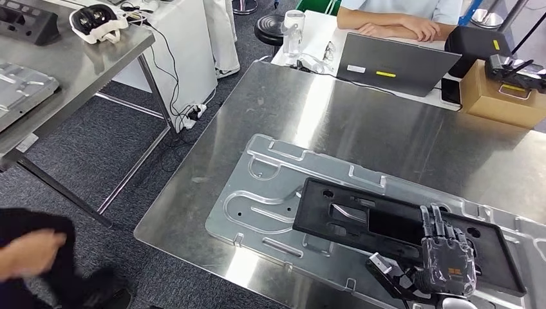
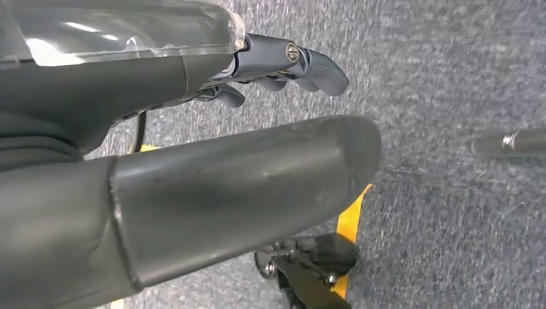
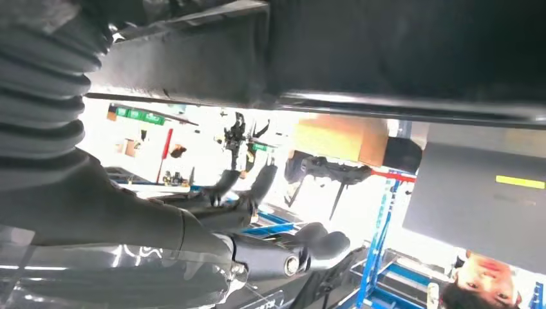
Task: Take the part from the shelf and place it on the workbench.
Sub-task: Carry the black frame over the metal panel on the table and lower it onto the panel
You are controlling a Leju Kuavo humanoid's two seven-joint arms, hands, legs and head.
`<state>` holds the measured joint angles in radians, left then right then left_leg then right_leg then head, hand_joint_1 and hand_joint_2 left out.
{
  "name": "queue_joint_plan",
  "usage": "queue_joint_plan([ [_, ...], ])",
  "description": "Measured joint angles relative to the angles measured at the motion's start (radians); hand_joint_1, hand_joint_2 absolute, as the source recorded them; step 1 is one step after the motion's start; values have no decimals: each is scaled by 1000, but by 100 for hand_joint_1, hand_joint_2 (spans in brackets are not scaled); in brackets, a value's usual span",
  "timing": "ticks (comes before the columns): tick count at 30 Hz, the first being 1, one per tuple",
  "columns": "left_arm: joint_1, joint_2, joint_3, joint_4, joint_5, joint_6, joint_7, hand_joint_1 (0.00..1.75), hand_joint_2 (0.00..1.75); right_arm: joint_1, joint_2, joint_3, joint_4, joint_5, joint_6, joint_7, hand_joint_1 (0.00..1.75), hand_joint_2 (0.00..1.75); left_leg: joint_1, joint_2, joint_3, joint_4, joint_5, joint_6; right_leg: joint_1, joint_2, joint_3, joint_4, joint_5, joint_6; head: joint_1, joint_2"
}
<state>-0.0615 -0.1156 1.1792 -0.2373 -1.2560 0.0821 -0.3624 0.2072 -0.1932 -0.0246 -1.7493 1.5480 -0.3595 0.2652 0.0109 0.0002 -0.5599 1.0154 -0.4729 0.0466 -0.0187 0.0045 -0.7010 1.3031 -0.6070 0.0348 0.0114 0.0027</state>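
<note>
The part, a flat black rectangular frame [image 1: 386,222], lies on a large silver stamped plate [image 1: 264,193] on the steel workbench [image 1: 335,122]. My right hand [image 1: 447,257] hovers over the frame's near right edge, fingers stretched out above its top face. In the right wrist view the hand [image 3: 193,238] has its fingers spread, and a bright gap separates them from the dark part [image 3: 386,45]; nothing is gripped. My left hand [image 2: 193,129] hangs over grey carpet and holds nothing.
A grey laptop [image 1: 393,64] and a cardboard box [image 1: 499,96] stand at the workbench's far edge, where a person's arms [image 1: 393,22] rest. A second steel table [image 1: 71,64] with a white headset [image 1: 98,22] stands at left. A person's hand [image 1: 29,251] is at bottom left.
</note>
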Motion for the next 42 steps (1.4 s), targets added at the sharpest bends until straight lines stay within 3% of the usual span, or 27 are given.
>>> queue_joint_plan([
  [1,1,0,0,0,1,-1,0,0,0,2,4,-3,0,0,-1,-2,0,0,2,0,5,0,-4,-3,-4,-1,6,-25,29,4,0,0],
  [3,1,-1,1,0,1,-1,0,0,0,5,9,-8,0,0,-2,-5,0,0,6,-1,16,1,-13,-12,-10,-4,59,-152,106,8,0,0],
  [5,-1,-1,1,0,1,-2,0,0,0,7,14,-11,-1,0,-2,-5,0,0,5,-2,21,4,-23,-25,-8,-3,100,-246,141,2,0,0],
  [8,-2,-1,2,0,2,-3,0,0,0,11,21,-15,-3,0,-2,-9,0,0,2,-3,26,1,-24,-44,-1,1,104,-261,142,-18,-1,0],
  [10,-2,-1,5,0,5,-6,0,0,0,12,26,-17,-4,0,-3,-15,0,0,5,-3,22,20,-44,-53,-3,-1,106,-266,147,-32,-1,0],
  [11,-3,-1,7,0,6,-8,0,0,0,12,30,-19,-5,0,-3,-19,0,0,6,-3,8,55,-71,-55,-4,-3,105,-269,149,-39,-1,0],
  [14,-2,0,10,0,8,-18,0,0,0,15,42,-24,-5,0,-5,-31,0,0,7,-2,-69,241,-172,-60,3,-7,98,-269,154,-52,-1,0],
  [15,-1,0,12,0,8,-20,0,0,0,16,46,-25,-5,0,-5,-34,0,0,7,-2,-84,280,-183,-59,6,-7,95,-268,155,-54,-1,0],
  [16,0,0,14,0,9,-21,0,0,0,18,50,-27,-5,0,-6,-37,0,0,6,-2,-80,280,-173,-57,8,-7,92,-267,157,-55,-1,0],
  [17,0,1,15,0,10,-23,0,0,0,19,53,-28,-5,0,-6,-38,0,0,5,-2,-56,240,-147,-52,10,-6,89,-265,159,-55,-1,0],
  [20,-3,4,17,0,10,-27,1,0,0,22,61,-33,-5,0,-9,-39,0,0,-1,-3,49,43,-70,-36,14,-6,85,-259,165,-47,-1,0],
  [21,-4,4,17,0,10,-29,1,0,0,23,63,-34,-5,0,-10,-40,0,0,-4,-3,62,12,-62,-32,15,-6,84,-259,169,-42,-1,0],
  [24,-4,5,17,0,9,-32,3,0,0,26,68,-38,-5,0,-13,-45,0,0,-7,-2,57,-3,-44,-19,12,-5,82,-264,182,-21,-1,0],
  [25,-4,5,17,0,8,-33,4,0,0,29,69,-39,-5,0,-15,-47,0,0,-5,0,53,-8,-34,-12,11,-4,78,-260,174,-16,-1,0],
  [27,-5,5,18,0,7,-33,5,0,0,32,71,-43,-5,0,-17,-50,0,0,0,6,38,-17,-11,2,8,-3,53,-204,111,-7,0,0],
  [29,-6,6,18,0,6,-33,6,0,0,33,72,-45,-5,0,-17,-52,0,0,-1,9,14,-16,7,9,5,-4,15,-84,20,0,0,0],
  [30,-5,6,18,0,6,-33,6,0,0,34,73,-45,-5,0,-17,-53,0,0,-2,10,4,-15,13,8,3,-4,1,-31,-9,3,0,0],
  [32,-5,6,18,0,6,-33,6,0,0,35,74,-45,-4,0,-17,-53,0,0,-2,10,-6,-14,20,7,2,-4,-9,17,-28,6,0,0],
  [34,-5,6,18,0,6,-33,6,0,0,36,74,-45,-4,0,-17,-53,0,0,-2,10,-8,-13,21,7,2,-4,-8,20,-28,6,0,0],
  [36,-5,6,18,0,6,-33,6,0,0,36,75,-45,-4,0,-17,-53,0,0,-2,11,-20,-10,27,5,1,-4,19,-2,-8,7,0,0],
  [38,-6,4,18,0,4,-33,8,0,0,36,77,-46,-4,0,-17,-57,0,0,-2,10,-42,0,42,-8,2,-3,136,-159,38,0,0,0],
  [40,-7,3,20,0,2,-33,9,0,0,37,79,-48,-4,0,-17,-60,0,0,-2,9,-54,6,59,-26,8,-2,221,-294,69,-15,0,0],
  [42,-6,4,23,0,1,-32,11,0,0,37,81,-49,-4,0,-17,-61,0,0,-1,8,-59,6,65,-40,8,-3,209,-299,84,-31,0,0],
])
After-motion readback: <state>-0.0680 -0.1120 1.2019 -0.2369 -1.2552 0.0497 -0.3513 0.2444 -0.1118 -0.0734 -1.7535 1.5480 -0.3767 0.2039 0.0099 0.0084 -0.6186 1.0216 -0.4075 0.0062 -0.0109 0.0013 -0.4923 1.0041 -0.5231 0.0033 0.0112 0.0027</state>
